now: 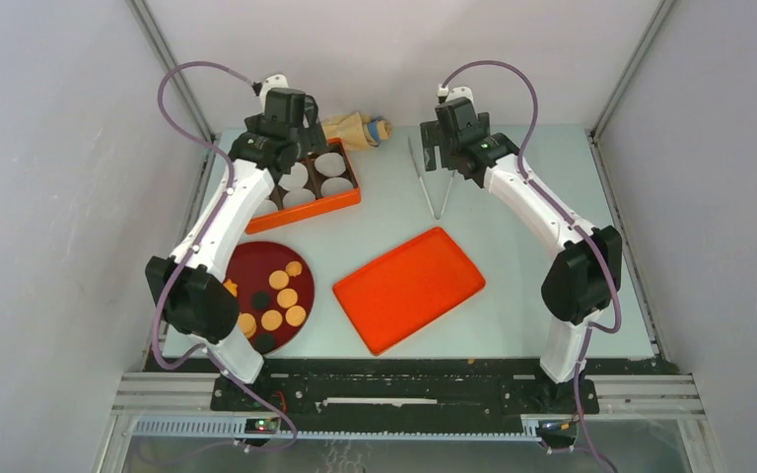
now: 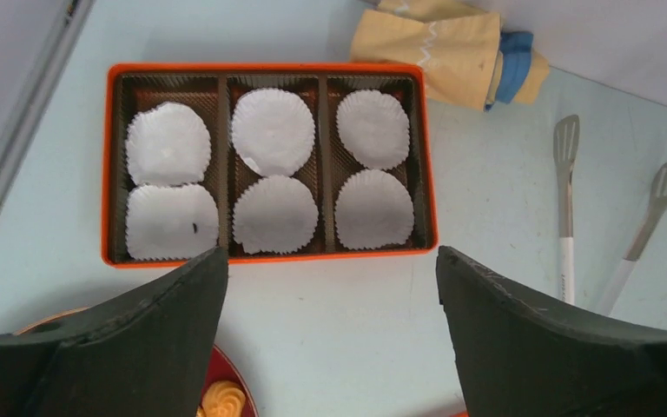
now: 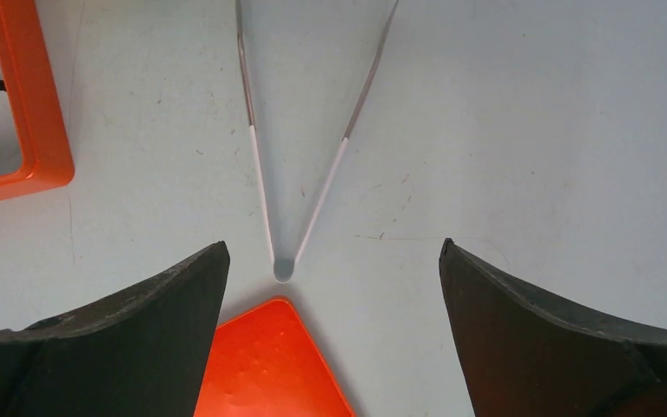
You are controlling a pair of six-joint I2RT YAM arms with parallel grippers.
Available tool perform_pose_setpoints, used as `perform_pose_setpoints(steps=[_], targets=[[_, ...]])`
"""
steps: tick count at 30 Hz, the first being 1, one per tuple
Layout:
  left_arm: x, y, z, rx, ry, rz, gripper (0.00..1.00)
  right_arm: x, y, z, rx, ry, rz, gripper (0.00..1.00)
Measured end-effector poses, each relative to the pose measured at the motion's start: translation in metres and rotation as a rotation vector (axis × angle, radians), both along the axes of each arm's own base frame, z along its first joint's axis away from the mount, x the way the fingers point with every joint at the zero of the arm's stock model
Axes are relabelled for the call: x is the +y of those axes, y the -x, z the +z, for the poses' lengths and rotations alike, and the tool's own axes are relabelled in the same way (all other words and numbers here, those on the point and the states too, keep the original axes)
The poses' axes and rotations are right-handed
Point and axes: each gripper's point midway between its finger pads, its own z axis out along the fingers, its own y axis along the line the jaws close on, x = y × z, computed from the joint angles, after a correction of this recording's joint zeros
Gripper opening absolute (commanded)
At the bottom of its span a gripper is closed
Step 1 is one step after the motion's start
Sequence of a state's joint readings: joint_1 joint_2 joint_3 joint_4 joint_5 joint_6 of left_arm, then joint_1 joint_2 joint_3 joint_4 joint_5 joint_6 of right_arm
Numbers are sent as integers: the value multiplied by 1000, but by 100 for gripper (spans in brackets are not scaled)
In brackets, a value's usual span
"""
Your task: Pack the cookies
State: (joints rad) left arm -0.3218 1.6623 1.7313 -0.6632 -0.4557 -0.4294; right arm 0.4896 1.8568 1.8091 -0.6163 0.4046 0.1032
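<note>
Cookies (image 1: 287,298): on the dark red plate (image 1: 256,258), near-left of the desk (image 1: 542,296).
Left gripper (image 2: 330,261): jaws wide, empty, above the orange box (image 2: 269,68) of paper liners (image 2: 271,130); the cookies lie nearward of it.
Tongs (image 3: 256,174): long axis runs near-to-far, hinge nearest.
Right gripper (image 3: 332,252): jaws wide, empty, over the tongs' hinge; the cookies lie well apart, leftward.
</note>
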Motion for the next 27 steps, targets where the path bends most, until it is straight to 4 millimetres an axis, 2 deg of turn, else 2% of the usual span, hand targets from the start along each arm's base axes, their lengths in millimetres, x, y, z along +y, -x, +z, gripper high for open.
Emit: perform_pose_setpoints(steps=[3,5,6,8,9,11,13,14,16,20,24,27], targets=[[-2,0,-9,31,24,-1,52,-3,2,0,8,-21,-1,100],[-6,-4,-22,76,36,-6,27,-3,6,2,15,-52,11,100],[-9,-11,-32,99,40,-6,19,-3,9,2,20,-70,17,100],[-13,-24,-61,166,36,-2,14,-6,18,4,34,-113,27,100],[-14,-29,-75,196,32,3,13,-7,22,6,39,-132,31,100],[-15,-35,-116,290,7,9,14,-6,26,11,41,-160,42,100],[-14,-33,-152,379,-13,13,15,-5,28,13,42,-183,48,100],[-15,-29,-170,431,-19,9,15,-4,30,11,49,-191,53,100],[-16,-24,-191,491,-26,6,17,0,37,-1,83,-204,66,100],[-17,-24,-203,525,-28,9,19,7,50,-27,161,-224,92,100],[-20,-38,-206,504,-29,14,44,14,60,-43,215,-248,118,100],[-20,-40,-211,510,-27,19,51,18,65,-50,240,-271,134,100]])
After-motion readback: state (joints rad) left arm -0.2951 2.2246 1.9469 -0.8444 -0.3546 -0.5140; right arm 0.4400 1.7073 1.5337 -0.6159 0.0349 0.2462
